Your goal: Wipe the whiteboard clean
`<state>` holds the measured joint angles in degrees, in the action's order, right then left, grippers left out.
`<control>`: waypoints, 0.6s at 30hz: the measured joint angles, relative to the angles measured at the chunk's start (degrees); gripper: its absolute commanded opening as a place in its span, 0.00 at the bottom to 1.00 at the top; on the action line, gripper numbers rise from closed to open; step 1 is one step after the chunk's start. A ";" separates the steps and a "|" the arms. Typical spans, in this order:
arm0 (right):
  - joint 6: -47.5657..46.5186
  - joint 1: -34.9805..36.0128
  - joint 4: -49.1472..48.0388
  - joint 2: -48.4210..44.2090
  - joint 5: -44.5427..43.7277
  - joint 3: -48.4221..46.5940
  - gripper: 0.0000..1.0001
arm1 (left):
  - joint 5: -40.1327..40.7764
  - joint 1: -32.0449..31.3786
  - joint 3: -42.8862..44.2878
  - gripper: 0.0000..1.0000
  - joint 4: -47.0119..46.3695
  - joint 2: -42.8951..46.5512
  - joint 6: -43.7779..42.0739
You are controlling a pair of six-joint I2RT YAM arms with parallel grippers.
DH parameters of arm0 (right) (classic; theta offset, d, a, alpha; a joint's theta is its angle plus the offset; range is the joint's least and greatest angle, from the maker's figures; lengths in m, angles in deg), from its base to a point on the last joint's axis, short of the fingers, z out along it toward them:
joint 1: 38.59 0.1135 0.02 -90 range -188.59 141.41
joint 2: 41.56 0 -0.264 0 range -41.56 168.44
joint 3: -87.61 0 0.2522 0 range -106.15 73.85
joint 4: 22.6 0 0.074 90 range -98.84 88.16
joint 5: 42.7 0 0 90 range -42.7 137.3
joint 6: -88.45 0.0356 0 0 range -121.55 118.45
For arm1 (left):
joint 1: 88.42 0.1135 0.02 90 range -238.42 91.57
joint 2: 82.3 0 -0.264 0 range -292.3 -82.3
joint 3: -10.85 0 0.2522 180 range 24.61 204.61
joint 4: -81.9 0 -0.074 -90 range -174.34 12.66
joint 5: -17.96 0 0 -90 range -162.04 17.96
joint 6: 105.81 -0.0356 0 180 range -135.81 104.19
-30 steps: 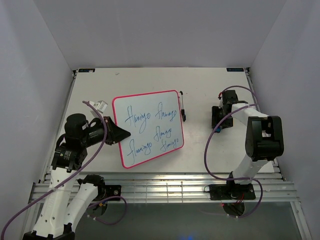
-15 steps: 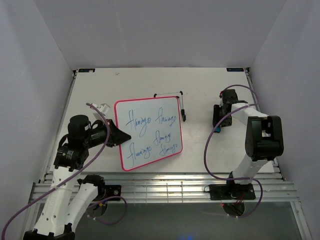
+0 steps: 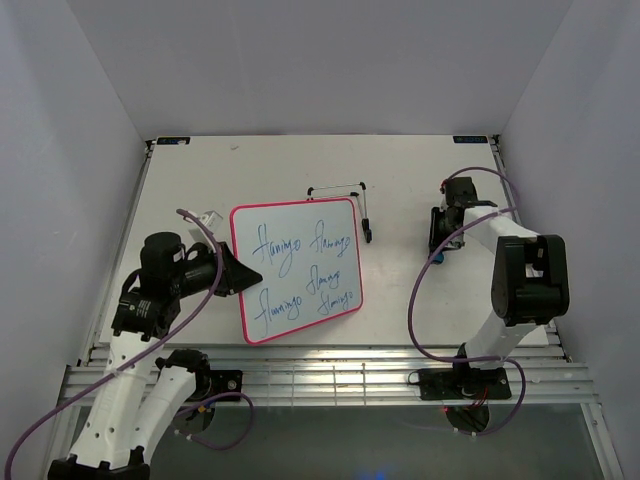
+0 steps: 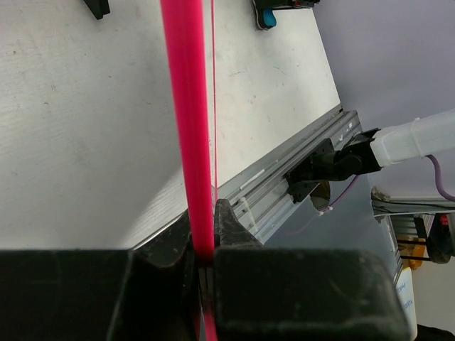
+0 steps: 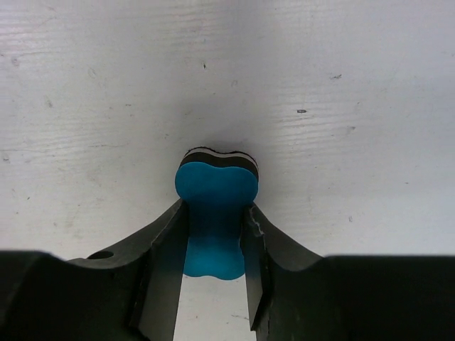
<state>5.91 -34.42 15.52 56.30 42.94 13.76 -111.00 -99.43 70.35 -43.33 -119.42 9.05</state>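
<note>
Nearest us, at about 8 o'clock on the pale wooden table (image 3: 400,170), our left gripper (image 3: 243,274) has its jaws clamped tight on the left edge of the whiteboard (image 3: 297,268), a flat white rectangular board with rounded corners and a thin pink-red frame. The board sits mid-table, apparently tilted up. Five blue handwritten words cover it, so no erasing is done yet. At 2 o'clock, our right gripper (image 5: 213,234) has its jaws pinched around the waist of the small blue bone-shaped foam eraser (image 5: 217,181), which rests on the table. At the board's 12 o'clock stands a thin black wire stand (image 3: 340,188). We judge that carrying the eraser over and wiping all remains.
</note>
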 measured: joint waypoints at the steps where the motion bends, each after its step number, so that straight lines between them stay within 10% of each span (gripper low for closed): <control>1: 0.00 0.07 0.04 -0.63 -0.02 0.00 0.34 | -0.09 0.00 -0.24 0.00 -0.20 -0.02 0.02; 10: 0.15 6.08 0.96 -15.78 3.08 0.87 0.30 | -0.94 0.00 -1.92 0.00 -4.13 -2.91 0.63; 18: 0.94 39.89 -8.74 -29.57 8.83 2.56 0.30 | -4.92 0.02 -5.07 0.00 -12.90 -10.64 2.05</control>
<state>6.85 5.47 6.78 26.73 51.77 16.31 -115.92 -99.41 65.28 -56.22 -130.06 11.10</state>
